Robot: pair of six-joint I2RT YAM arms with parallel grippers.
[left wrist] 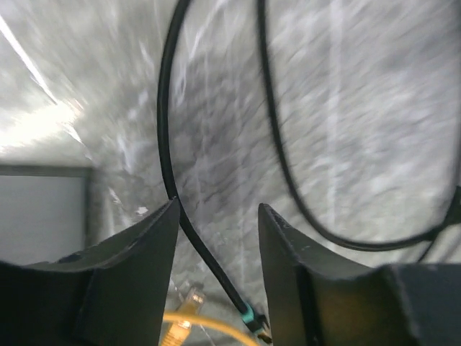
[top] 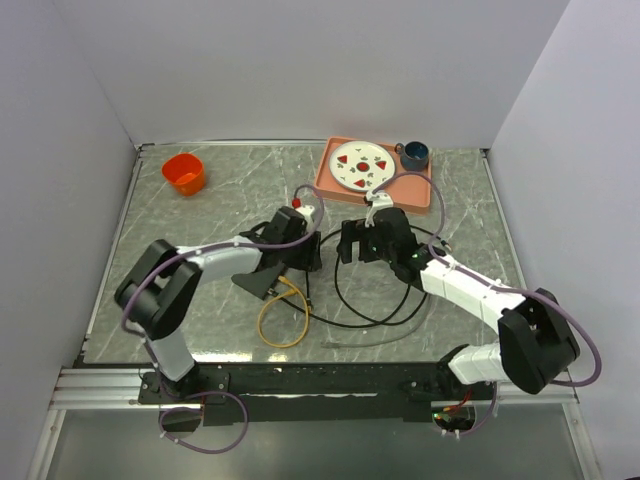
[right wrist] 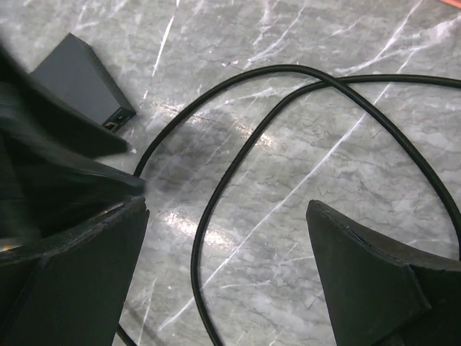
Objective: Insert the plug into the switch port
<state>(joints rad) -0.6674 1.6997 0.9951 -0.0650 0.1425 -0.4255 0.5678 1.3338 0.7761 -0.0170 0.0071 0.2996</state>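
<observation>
The plug [left wrist: 248, 316], a black connector with a teal collar on the end of a black cable [left wrist: 167, 122], lies on the marble table. My left gripper [left wrist: 218, 209] hangs over it, open, the cable running between its fingers [left wrist: 137, 252] without touching them. The switch [right wrist: 79, 76] is a flat matte-black box, its port [right wrist: 115, 121] a small opening on the narrow side, seen at the upper left of the right wrist view. My right gripper [right wrist: 227, 209] stands wide open over a loop of black cable [right wrist: 216, 194], holding nothing. From above, the left gripper [top: 290, 275] and right gripper [top: 358, 243] face each other mid-table.
A yellow cable [top: 283, 318] with a clear plug [left wrist: 184, 303] lies coiled beside the black plug. A salmon-pink tray [top: 415, 185] at the back holds a white plate [top: 362, 164] and a blue mug [top: 414, 153]. An orange cup [top: 184, 173] stands back left.
</observation>
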